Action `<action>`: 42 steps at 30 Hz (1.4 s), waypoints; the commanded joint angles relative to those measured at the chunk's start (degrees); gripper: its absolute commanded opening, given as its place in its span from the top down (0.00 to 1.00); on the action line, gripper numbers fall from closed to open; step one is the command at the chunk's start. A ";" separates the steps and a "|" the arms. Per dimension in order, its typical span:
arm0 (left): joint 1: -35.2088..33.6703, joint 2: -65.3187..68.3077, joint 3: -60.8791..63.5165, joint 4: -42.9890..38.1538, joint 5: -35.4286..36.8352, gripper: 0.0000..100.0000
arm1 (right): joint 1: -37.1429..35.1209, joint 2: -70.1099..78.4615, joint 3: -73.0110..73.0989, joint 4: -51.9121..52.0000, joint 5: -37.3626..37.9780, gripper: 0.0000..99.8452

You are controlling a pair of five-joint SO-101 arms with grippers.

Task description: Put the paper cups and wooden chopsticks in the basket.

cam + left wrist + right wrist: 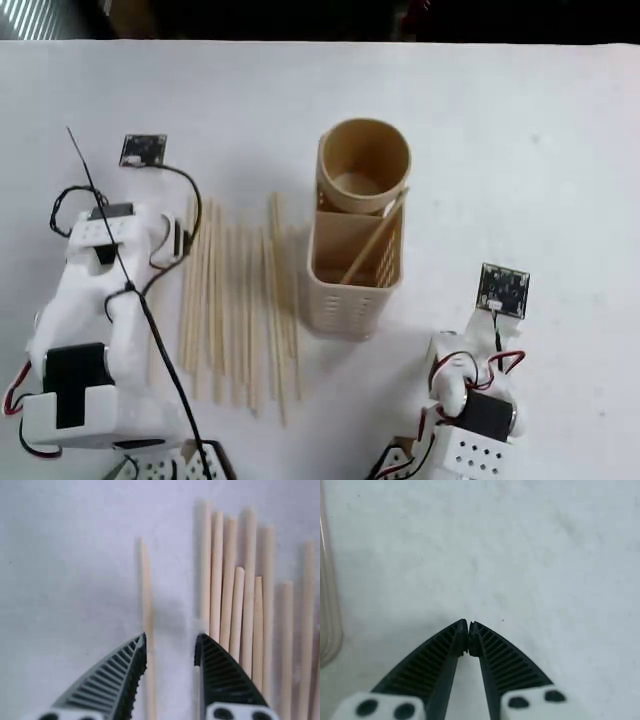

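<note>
Paper cup [363,165] and one chopstick [372,243] are in the basket [340,300]; the other chopsticks [235,310] lie on the surface [500,120], left claw [171,639] apart astride one, right claw [468,625] together.

A white table [520,120] is strewn at its middle with loose wooden chopsticks [240,310], and a basket [345,305] is set just beside them.
</note>
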 commanded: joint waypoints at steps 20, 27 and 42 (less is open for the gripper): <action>0.48 -0.22 -0.35 -0.97 -0.26 0.83 | -19.21 -0.57 0.53 0.22 0.00 0.98; 0.48 -0.22 -0.35 -0.97 -0.26 0.83 | -19.21 -0.57 0.53 0.22 0.00 0.98; 5.05 -0.31 0.53 -0.62 -0.18 0.83 | -19.74 -0.57 0.53 0.22 0.00 0.98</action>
